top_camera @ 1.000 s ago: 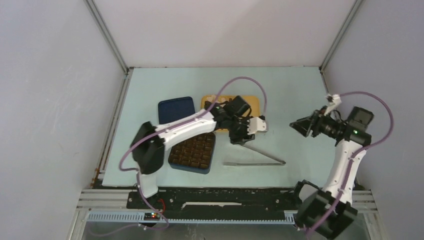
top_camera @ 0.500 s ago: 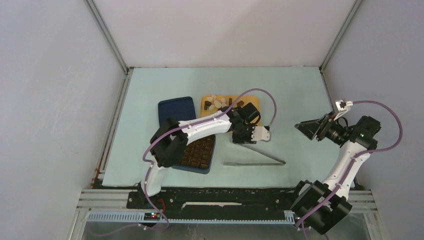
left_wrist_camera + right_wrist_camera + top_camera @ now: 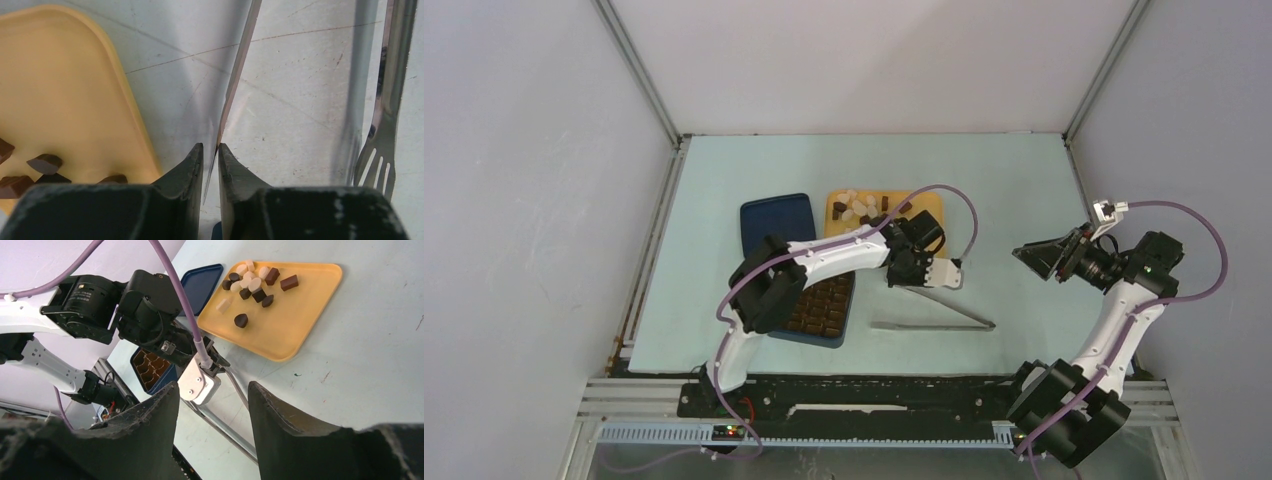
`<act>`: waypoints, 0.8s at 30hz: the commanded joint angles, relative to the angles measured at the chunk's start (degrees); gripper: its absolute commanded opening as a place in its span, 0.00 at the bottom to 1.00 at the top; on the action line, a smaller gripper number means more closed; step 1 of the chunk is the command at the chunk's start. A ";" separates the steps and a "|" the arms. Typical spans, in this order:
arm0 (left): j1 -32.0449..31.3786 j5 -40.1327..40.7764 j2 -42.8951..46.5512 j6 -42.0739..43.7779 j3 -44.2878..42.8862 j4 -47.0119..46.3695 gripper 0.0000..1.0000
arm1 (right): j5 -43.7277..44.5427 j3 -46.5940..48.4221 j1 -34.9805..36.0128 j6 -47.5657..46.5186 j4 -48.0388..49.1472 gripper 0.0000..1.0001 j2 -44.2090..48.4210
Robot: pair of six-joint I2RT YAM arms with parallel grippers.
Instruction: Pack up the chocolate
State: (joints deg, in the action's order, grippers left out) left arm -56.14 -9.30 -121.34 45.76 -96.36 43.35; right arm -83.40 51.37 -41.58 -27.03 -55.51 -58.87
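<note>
The chocolate (image 3: pixel 860 207), cream-white and dark brown pieces, lies on a yellow tray (image 3: pixel 930 206); it also shows in the right wrist view (image 3: pixel 250 284). A dark blue box with a brown gridded insert (image 3: pixel 822 304) sits partly under my left arm. Metal tongs (image 3: pixel 944 313) lie on the table. My left gripper (image 3: pixel 898 284) is shut on the tip of one tong arm (image 3: pixel 235 80), which runs between the jaws (image 3: pixel 210 148); the forked arm (image 3: pixel 384 125) lies to the right. My right gripper (image 3: pixel 212 386) is open and empty, raised at the right (image 3: pixel 1027 252).
The blue lid (image 3: pixel 775 218) lies left of the tray, behind the box. The tray's edge (image 3: pixel 125 95) is just left of my left gripper. Grey walls enclose the table on three sides.
My left arm has folded its elbow in, and its gripper shifted slightly right down onto the tong arm. My right arm moved only slightly to the right.
</note>
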 commanded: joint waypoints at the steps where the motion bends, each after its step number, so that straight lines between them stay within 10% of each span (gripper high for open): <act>1: -0.29 0.14 0.75 2.44 2.76 -1.92 0.18 | -0.87 0.74 0.35 -0.99 -0.30 0.56 0.50; 11: 0.62 -5.15 10.16 2.91 11.71 -4.70 0.00 | 4.42 0.93 7.22 -8.95 -0.16 0.63 5.52; 17: 4.85 -14.02 20.21 0.95 21.12 -12.94 0.00 | 17.06 1.00 26.83 -21.76 -3.39 0.87 10.95; 24: 5.37 -15.21 30.89 3.40 30.63 -17.04 0.00 | 25.01 6.42 44.53 -34.16 -12.83 0.88 6.61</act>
State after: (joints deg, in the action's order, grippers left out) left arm -50.50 -20.23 -95.83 47.72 -68.99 30.63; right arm -65.08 52.66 -4.78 -50.35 -61.49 -48.80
